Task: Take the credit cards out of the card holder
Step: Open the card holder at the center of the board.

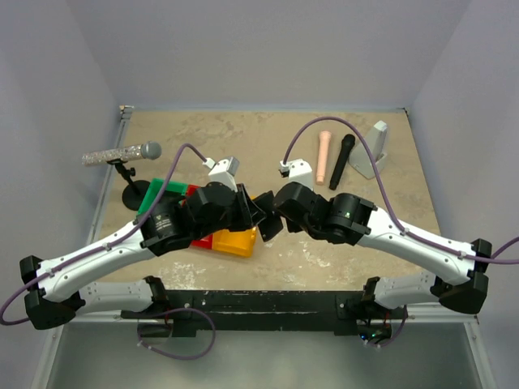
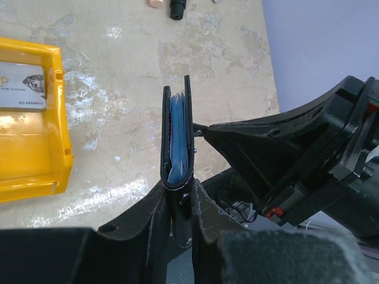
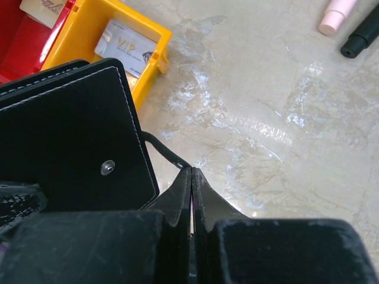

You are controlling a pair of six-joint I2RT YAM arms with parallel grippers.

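The black card holder (image 2: 177, 133) stands on edge above the table, slightly parted, its pale blue inner faces showing. My left gripper (image 2: 180, 190) is shut on its lower edge. My right gripper (image 3: 192, 173) is shut on the holder's small black side tab (image 3: 163, 151), with the holder's black outer face (image 3: 71, 130) just to its left. In the top view both grippers meet at the holder (image 1: 264, 212). A silvery grey card (image 2: 21, 86) lies in the yellow bin (image 2: 56, 136). A tan card (image 3: 44, 7) lies in the red bin (image 3: 23, 41). The dark card is not in view.
Joined green (image 1: 162, 194), red and yellow (image 1: 235, 241) bins sit left of the grippers. A microphone on a stand (image 1: 122, 154) is at far left. A pink cylinder (image 1: 323, 156), a black microphone (image 1: 341, 160) and a grey wedge (image 1: 375, 150) lie at the back right.
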